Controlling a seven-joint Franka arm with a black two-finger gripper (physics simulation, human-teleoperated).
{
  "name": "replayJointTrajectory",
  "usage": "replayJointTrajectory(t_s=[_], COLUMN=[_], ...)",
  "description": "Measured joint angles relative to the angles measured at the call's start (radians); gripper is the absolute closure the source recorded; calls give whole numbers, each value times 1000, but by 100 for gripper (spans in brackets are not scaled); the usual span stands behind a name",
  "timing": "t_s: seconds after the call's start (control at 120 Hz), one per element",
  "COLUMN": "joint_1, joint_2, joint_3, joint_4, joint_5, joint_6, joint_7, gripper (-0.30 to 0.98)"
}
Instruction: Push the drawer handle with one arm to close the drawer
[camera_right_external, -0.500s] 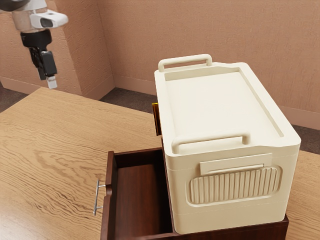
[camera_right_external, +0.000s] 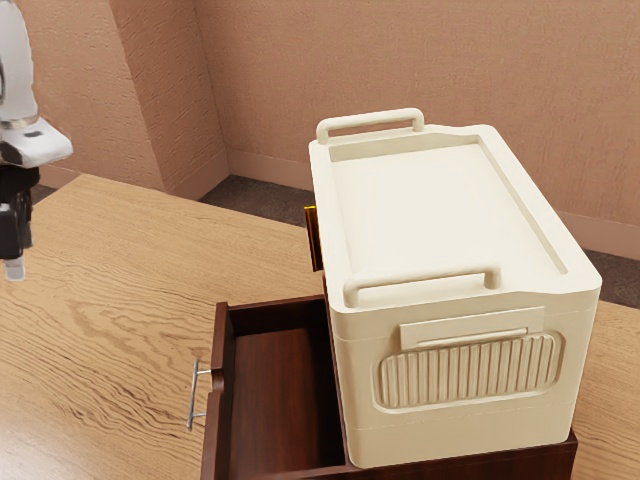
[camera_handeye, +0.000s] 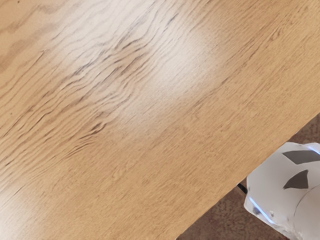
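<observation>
Textured tan-pink walls (camera_right_external: 400, 60) meet in a corner behind a wood-grain table (camera_right_external: 120, 260), with dark carpet (camera_right_external: 262, 199) beyond its far edge. At the exterior view's left edge, the black gripper (camera_right_external: 14, 268) points downward; whether it stands wide or narrow cannot be determined. Its wrist view records the grained tabletop, the table's edge and, past that edge, a white rounded body (camera_handeye: 270, 182) with dark patches and thin bluish lights.

To the right of the gripper in the exterior view, well apart from it and lower in that view, is the metal drawer handle (camera_right_external: 192, 398). It is mounted on the front of the dark wooden drawer (camera_right_external: 214, 430) by two short posts. The bar's long axis runs parallel to the drawer front; the posts project toward the exterior view's left. The drawer stands open in that same direction, its inner floor exposed.

Further right, a cream box (camera_right_external: 455, 370) with two raised top rails and a ribbed side panel rests on the dark wooden cabinet (camera_right_external: 490, 466). A yellow-edged dark piece (camera_right_external: 313, 240) shows beside the box.
</observation>
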Motion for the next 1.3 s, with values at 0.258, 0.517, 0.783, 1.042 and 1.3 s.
replayJointTrajectory(t_s=[0.258,0.517,0.783,1.042,1.3], joint_1=[18,93,62,52,118], joint_2=[-157,-189,-192,-210,-200], joint_3=[-93,-315,-383,-452,-549], joint_4=[-305,-466,-540,-559,-518], joint_5=[-73,-296,-416,-494,-572], joint_6=[247,508,610,637,642], joint_7=[101,163,205,227,242], gripper=[34,68,76,78,78])
